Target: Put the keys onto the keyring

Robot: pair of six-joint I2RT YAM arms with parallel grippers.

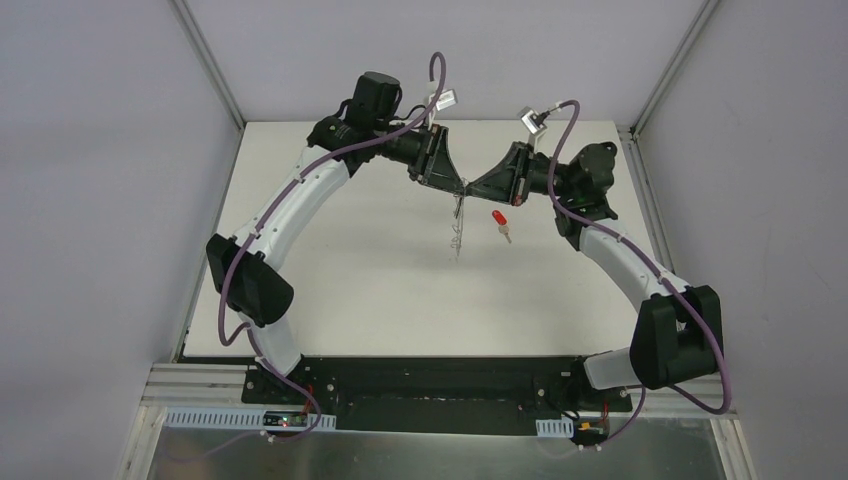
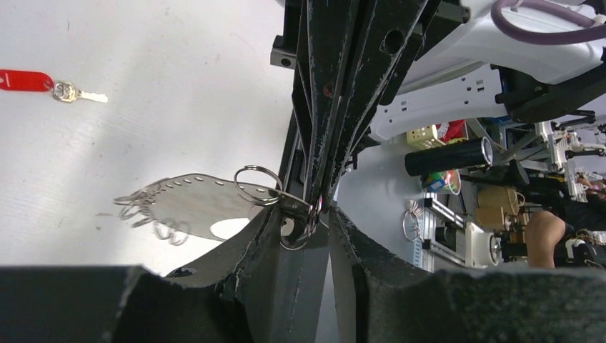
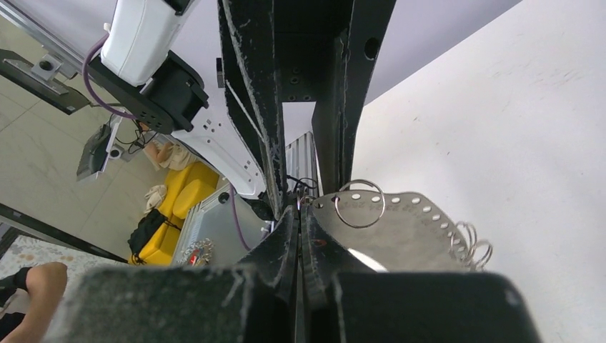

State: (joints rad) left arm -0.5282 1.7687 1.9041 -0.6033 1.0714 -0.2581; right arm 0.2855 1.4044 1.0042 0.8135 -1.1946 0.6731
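The keyring (image 1: 458, 228), a thin grey oval plate with punched holes and silver wire loops, hangs edge-down over the table's far middle. My right gripper (image 1: 471, 188) (image 3: 299, 213) is shut on its top end; the plate (image 3: 407, 229) spreads to the right of those fingers. My left gripper (image 1: 457, 185) (image 2: 304, 209) faces it tip to tip and stands open, with a narrow gap between its fingers. A silver loop (image 2: 300, 232) rests against its left finger, and the plate (image 2: 193, 204) lies to the left. A key with a red tag (image 1: 499, 221) (image 2: 27, 80) lies flat on the table.
The white table (image 1: 350, 290) is fenced by grey walls at the back and sides. Both arm bases sit on the black rail (image 1: 430, 385) at the near edge. Lab clutter (image 2: 457, 153) shows beyond the table in the wrist views.
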